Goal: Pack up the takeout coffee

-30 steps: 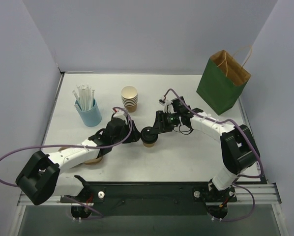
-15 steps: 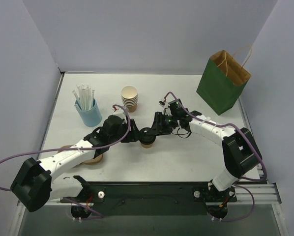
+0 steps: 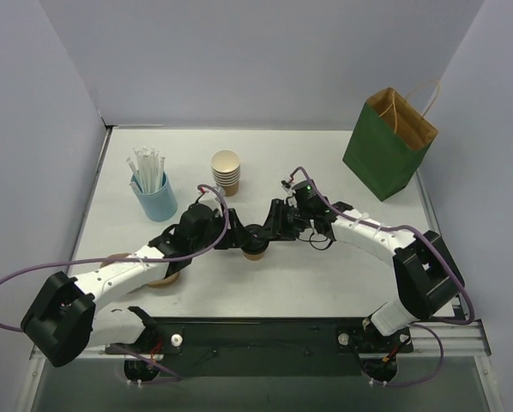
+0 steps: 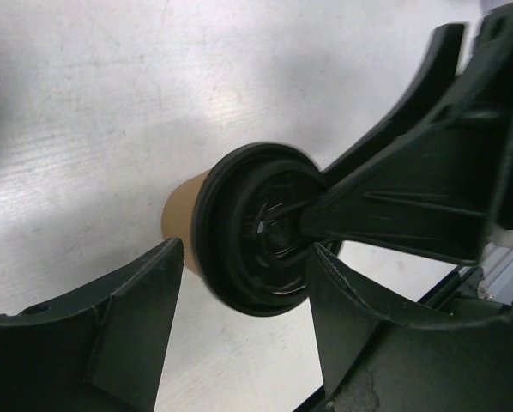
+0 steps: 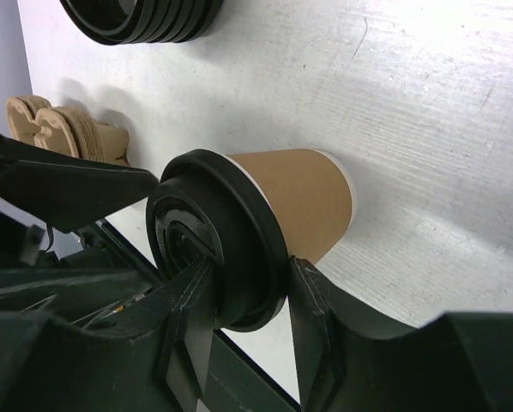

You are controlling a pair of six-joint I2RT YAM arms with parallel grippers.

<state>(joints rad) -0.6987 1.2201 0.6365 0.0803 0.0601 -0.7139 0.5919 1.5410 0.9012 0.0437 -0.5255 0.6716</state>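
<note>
Your right gripper [image 5: 250, 276] clamps the lid rim of the takeout coffee [image 5: 299, 193], which stands upright on the table [image 3: 325, 279]. Your left gripper [image 4: 244, 257] is spread, one finger [image 4: 136, 300] close on either side of the lid. Behind the right fingers, open table runs to the green paper bag [image 3: 385, 150].

The right gripper [image 3: 263, 233] has moved the cup [image 3: 255, 250] a little toward 9 o'clock, closer to the left gripper [image 3: 238, 239], and the big elbows of the left arm [image 3: 119, 273] and right arm [image 3: 377, 236] have dropped a bit toward 6 o'clock.
</note>
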